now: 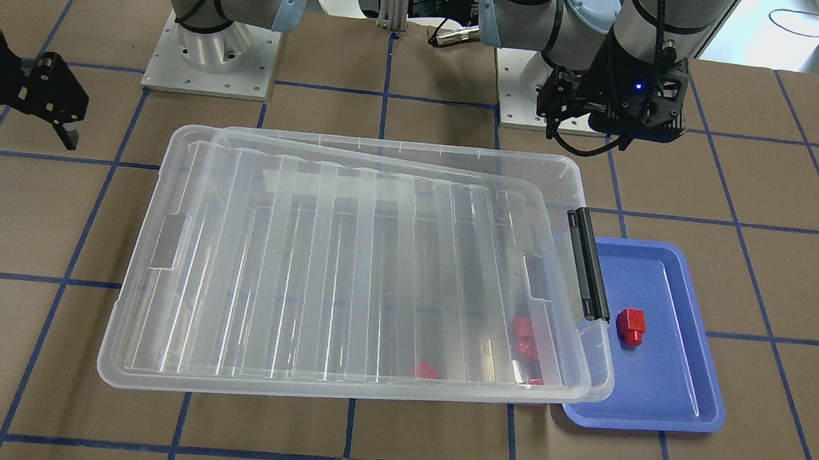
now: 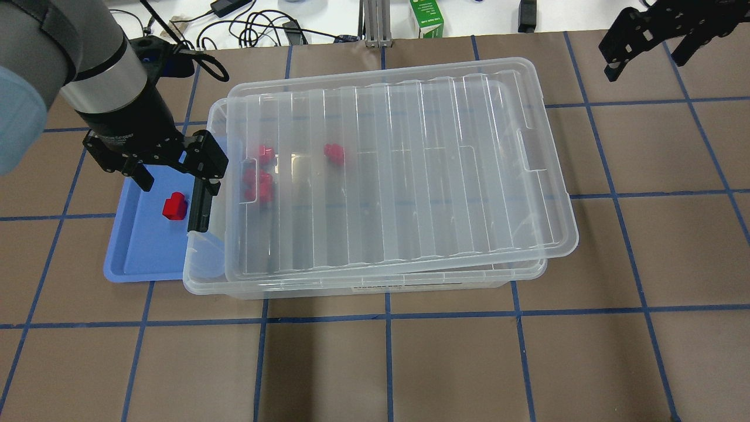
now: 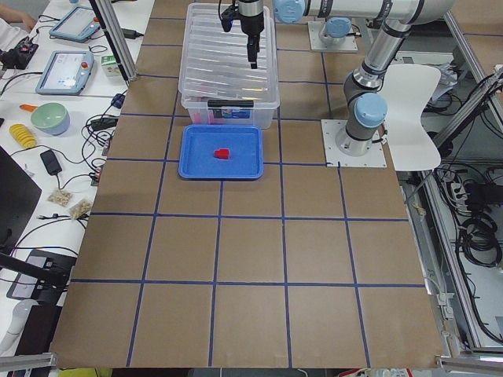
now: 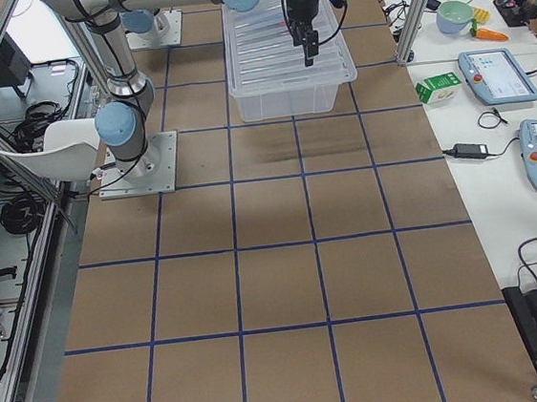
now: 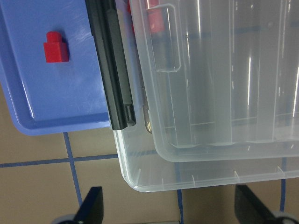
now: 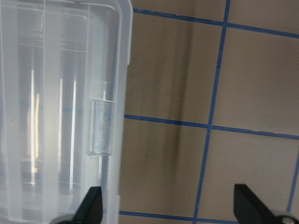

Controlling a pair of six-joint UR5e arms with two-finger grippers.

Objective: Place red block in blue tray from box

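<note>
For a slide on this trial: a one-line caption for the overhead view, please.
Red block lies in the blue tray beside the lidded box; the open left gripper hovers near them.

**Colleague:** What does the table look like from your end?

**Me:** I see one broad table [image 2: 457, 363] with a brown covering, marked into large squares by lines of blue tape [image 2: 387, 316].

**Colleague:** And what lies directly on it?

**Me:** The box [image 2: 363, 288] rests flat near the middle, its long side running across the robot's front. The blue tray [image 2: 135, 258] lies just beside the box's latch end, on the robot's left. In my views the box's rim overlaps the tray's edge, and I cannot tell whether they touch. At the robot's edge sit two metal base plates, well apart: the right arm's plate [image 1: 206, 71] and the left arm's plate [image 1: 512, 114].
</note>
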